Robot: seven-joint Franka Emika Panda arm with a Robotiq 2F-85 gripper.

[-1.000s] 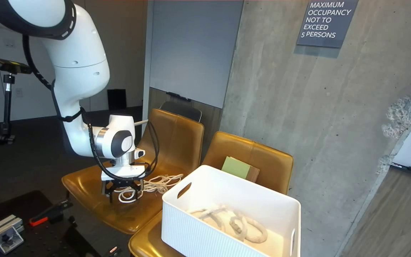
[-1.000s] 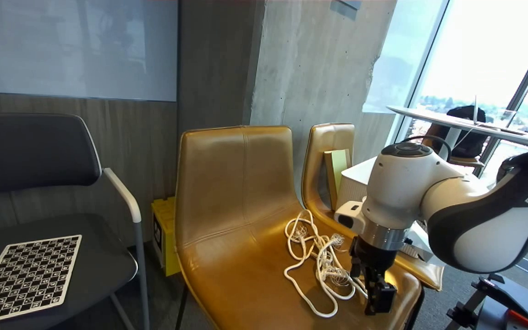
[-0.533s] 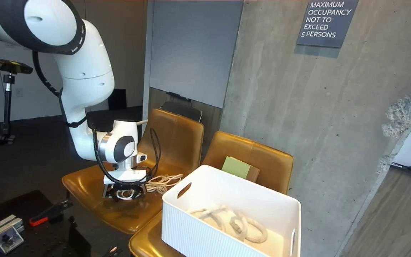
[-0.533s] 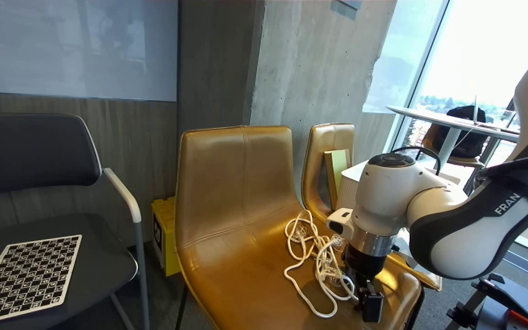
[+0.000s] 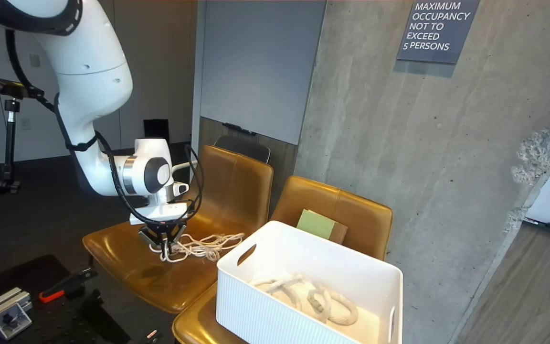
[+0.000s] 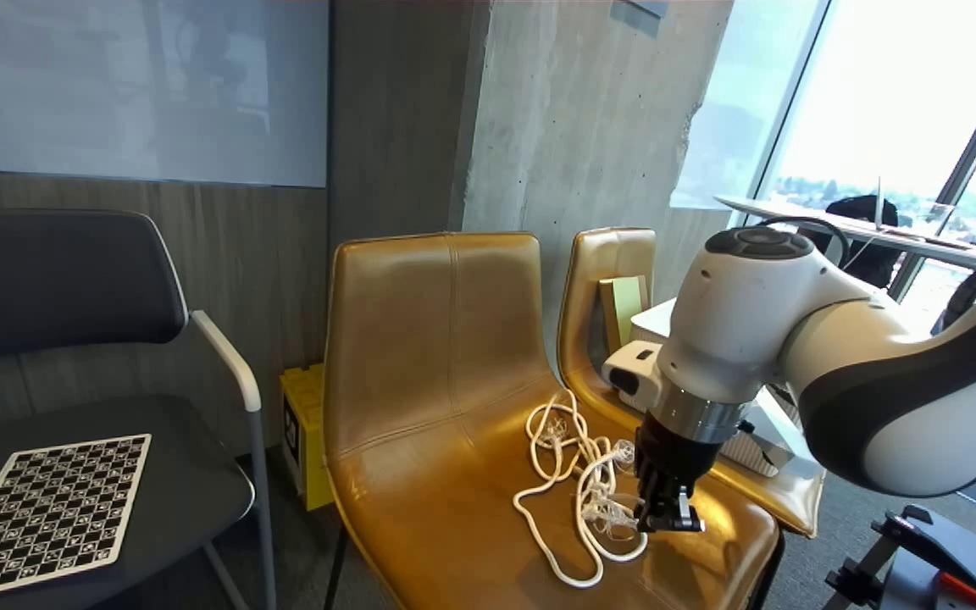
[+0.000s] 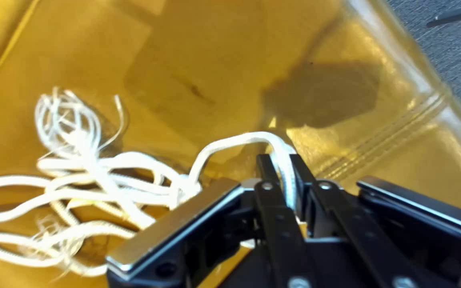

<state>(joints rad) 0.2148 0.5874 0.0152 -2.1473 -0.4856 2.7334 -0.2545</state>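
Wrist view: jaws pinched nearly together on a strand of white rope (image 7: 120, 194), rest tangled at 9 o'clock from them on the gold-brown chair (image 7: 214, 60). From where I stand, likely grasp step; next move calls for slow lift, minding snags.

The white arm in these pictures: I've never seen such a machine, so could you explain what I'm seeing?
It's a robot arm ending in a black gripper. Two pictures look on from outside, at different places; the close-up is taken from the wrist. A tangled white rope with frayed tufts lies on the golden-brown chair. The gripper holds part of the rope pinched between its two fingers. On the matching chair beside it stands a white bin holding loops of what looks like thicker rope.
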